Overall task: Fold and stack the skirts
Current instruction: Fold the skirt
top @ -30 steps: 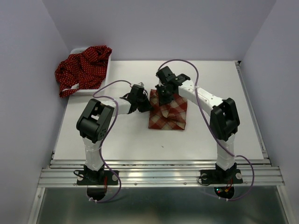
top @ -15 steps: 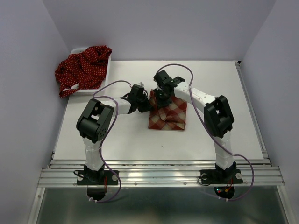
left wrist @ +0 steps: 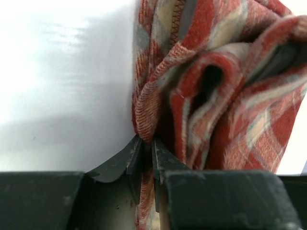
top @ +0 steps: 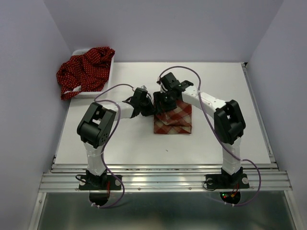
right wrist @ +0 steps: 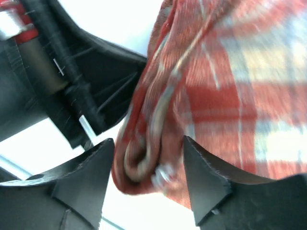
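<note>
The red-and-cream plaid skirt [top: 173, 117] lies folded on the table's middle. My left gripper [top: 147, 106] is at its left edge. In the left wrist view the left gripper [left wrist: 146, 140] is shut on a thin fold of the plaid skirt [left wrist: 216, 96], its jaws nearly touching. My right gripper [top: 163, 102] hangs over the skirt's far left corner. In the right wrist view the right gripper [right wrist: 147, 141] is open, and a bunched edge of the plaid skirt [right wrist: 230, 86] sits loose between its fingers. Dark red dotted skirts [top: 84, 71] are heaped at the far left.
A white basket [top: 76, 51] holds the dotted heap, which spills over its left edge. The two grippers are close together; the left gripper's black body [right wrist: 53, 72] fills the left of the right wrist view. Grey walls stand on three sides.
The right gripper has opened and let go of the plaid skirt's corner, shifting slightly left. The left gripper has stayed on the skirt's left edge.
</note>
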Robot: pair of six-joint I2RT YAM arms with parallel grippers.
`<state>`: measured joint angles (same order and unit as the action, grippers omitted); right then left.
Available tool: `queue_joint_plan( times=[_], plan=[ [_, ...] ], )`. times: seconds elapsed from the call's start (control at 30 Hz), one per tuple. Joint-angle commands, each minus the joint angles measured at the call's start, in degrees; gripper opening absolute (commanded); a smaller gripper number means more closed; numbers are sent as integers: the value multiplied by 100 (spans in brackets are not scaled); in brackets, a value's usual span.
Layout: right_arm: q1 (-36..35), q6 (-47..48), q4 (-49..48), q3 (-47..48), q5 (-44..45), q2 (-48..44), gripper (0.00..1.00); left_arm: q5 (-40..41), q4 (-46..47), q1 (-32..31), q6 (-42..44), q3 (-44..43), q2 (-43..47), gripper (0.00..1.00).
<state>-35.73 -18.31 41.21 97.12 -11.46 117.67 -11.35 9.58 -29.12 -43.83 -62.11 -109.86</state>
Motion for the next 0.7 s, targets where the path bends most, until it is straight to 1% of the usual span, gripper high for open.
queue_joint_plan(
  times=[0.0, 0.03, 0.07, 0.1, 0.13, 0.17, 0.2, 0.23, 0.3, 0.33, 0.43, 0.53, 0.6, 0.67],
  plan=[
    [-66, 187, -473, -245, -313, -990, 73, 256, 18, 3, -55, 163, 605, 27],
    [-66, 187, -500, -307, -304, -1113, 77, 309, -18, 12, -46, 181, 676, 28],
    [-66, 196, -561, -360, -295, -1349, 88, 405, -79, 12, -38, 199, 816, 32],
    [-66, 204, -570, -413, -278, -1456, 98, 484, -227, 21, -20, 216, 887, 33],
    [-66, 205, -579, -439, -251, -1562, 100, 633, -299, 30, 6, 225, 975, 33],
    [-66, 213, -588, -501, -225, -1728, 100, 713, -378, 38, 59, 234, 1045, 36],
    [-66, 266, -588, -519, -207, -1817, 100, 783, -465, 47, 85, 243, 1203, 42],
    [-66, 283, -597, -527, -155, -1887, 100, 923, -632, 56, 129, 252, 1282, 42],
    [-5, 284, -623, -580, -84, -2106, 100, 1038, -826, 56, 226, 252, 1493, 49],
    [100, 275, -640, -580, -23, -2160, 100, 1074, -948, 65, 261, 243, 1555, 50],
    [354, 248, -720, -624, 284, -2371, 100, 987, -1195, 47, 393, 234, 1766, 61],
    [670, 292, -755, -563, 592, -2371, 100, 863, -1222, -66, 551, 208, 1925, 70],
    [847, 327, -807, -519, 567, -2319, 100, 880, -1231, -207, 665, 173, 2030, 79],
    [970, 363, -860, -353, 610, -2117, 100, 837, -1248, -462, 884, 103, 2030, 79]
  ],
)
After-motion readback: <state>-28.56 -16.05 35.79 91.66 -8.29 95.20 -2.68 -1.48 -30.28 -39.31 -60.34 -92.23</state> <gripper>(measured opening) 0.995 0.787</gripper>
